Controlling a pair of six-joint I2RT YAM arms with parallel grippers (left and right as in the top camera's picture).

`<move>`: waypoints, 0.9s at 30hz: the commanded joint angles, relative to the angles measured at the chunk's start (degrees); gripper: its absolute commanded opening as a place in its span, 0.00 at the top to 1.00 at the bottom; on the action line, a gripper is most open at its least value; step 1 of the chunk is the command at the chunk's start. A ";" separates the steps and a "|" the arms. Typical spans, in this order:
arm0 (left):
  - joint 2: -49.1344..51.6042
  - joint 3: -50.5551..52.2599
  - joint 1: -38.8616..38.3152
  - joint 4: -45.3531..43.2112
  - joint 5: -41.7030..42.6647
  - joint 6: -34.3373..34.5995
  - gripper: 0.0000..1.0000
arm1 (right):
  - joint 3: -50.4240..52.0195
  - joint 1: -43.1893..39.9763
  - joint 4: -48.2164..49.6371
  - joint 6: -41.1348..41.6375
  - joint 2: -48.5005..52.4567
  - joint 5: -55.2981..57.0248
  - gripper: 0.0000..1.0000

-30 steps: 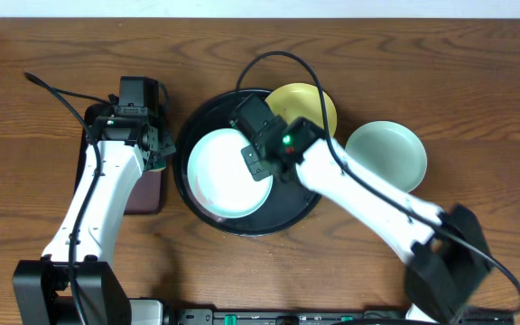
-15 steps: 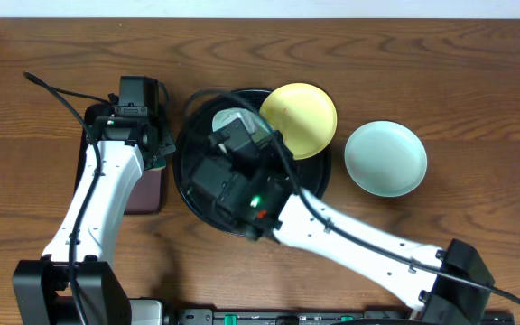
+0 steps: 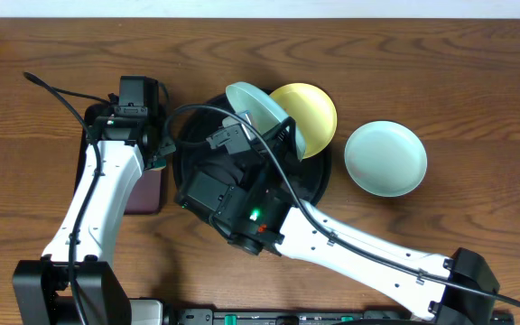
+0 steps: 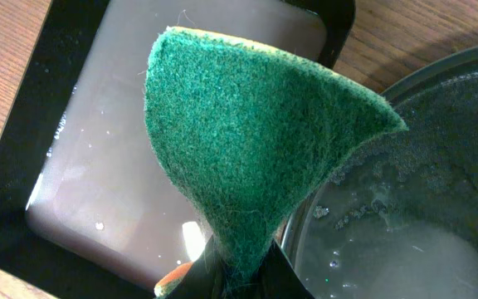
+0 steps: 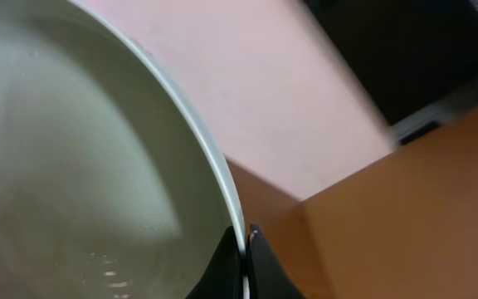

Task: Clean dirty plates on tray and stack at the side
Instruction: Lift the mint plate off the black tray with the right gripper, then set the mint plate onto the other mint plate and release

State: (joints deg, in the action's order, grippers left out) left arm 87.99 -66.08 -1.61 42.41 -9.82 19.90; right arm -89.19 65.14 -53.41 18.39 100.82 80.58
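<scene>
My right gripper (image 5: 246, 249) is shut on the rim of a pale blue-green plate (image 5: 81, 166). It holds the plate tilted on edge high above the round black tray (image 3: 181, 158). In the overhead view this plate (image 3: 258, 110) stands over the tray's back part, with my right gripper (image 3: 269, 135) just below it. A pale yellow plate (image 3: 312, 113) rests on the tray's back right rim. A second blue-green plate (image 3: 385, 158) lies on the table to the right. My left gripper (image 4: 243, 278) is shut on a green sponge (image 4: 247, 141) beside the tray's left rim (image 4: 405, 208).
A smaller dark rectangular tray (image 4: 73, 166) holding liquid lies under the left gripper; in the overhead view it (image 3: 143, 194) sits left of the round tray. The raised right arm (image 3: 242, 203) covers most of the round tray. Cables loop over the tray's back.
The right arm has lifted the blue-green plate off the tray and tipped it up on edge, rising toward the camera. The left arm and sponge have not moved.
</scene>
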 commanded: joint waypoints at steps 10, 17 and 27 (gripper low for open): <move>-0.22 -0.46 0.20 0.24 -1.14 0.11 0.93 | -0.74 -21.57 -3.28 6.10 -2.05 -58.18 0.99; -0.22 -0.46 0.20 0.22 -1.14 0.11 0.93 | -0.74 -38.75 -1.99 -3.50 -4.55 -88.21 0.99; -0.22 -0.46 0.20 0.20 -1.14 0.13 0.93 | 2.25 -64.92 -7.61 -5.75 -4.70 -90.86 0.99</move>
State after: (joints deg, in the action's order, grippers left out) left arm 87.99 -66.08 -1.61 42.61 -9.85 19.90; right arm -88.95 6.72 -60.40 14.55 97.49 -8.43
